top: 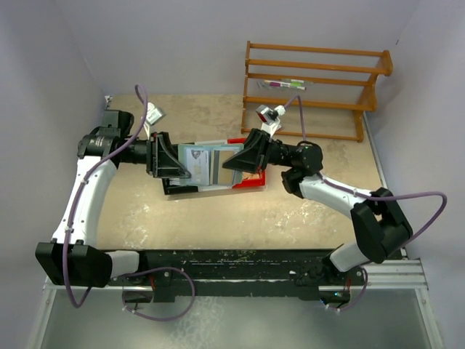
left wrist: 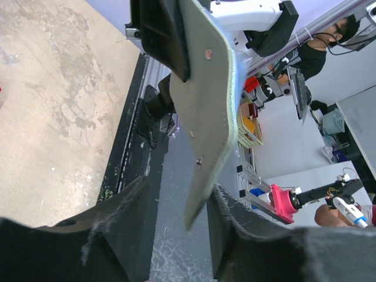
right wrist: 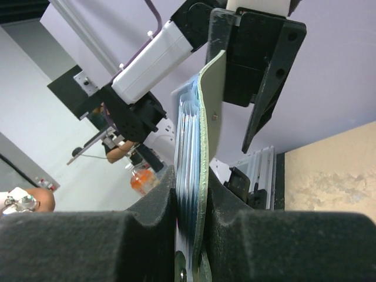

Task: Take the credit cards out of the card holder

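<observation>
The grey-green card holder (top: 227,164) hangs above the table between both grippers, with light blue credit cards (top: 196,161) showing at its left end. My right gripper (top: 236,163) is shut on the holder. In the right wrist view its pads (right wrist: 226,205) squeeze the holder (right wrist: 211,100) and the stack of blue credit cards (right wrist: 187,147) edge-on. My left gripper (top: 182,166) stands open around the other end. In the left wrist view the holder (left wrist: 202,106) dips between the fingers (left wrist: 235,217), close to the right one, with a gap on the left.
A wooden rack (top: 316,83) stands at the back right. Under the held holder lies a black, white and red tray. A white camera (top: 154,114) sits on the left arm. The black rail (top: 225,265) runs along the near edge.
</observation>
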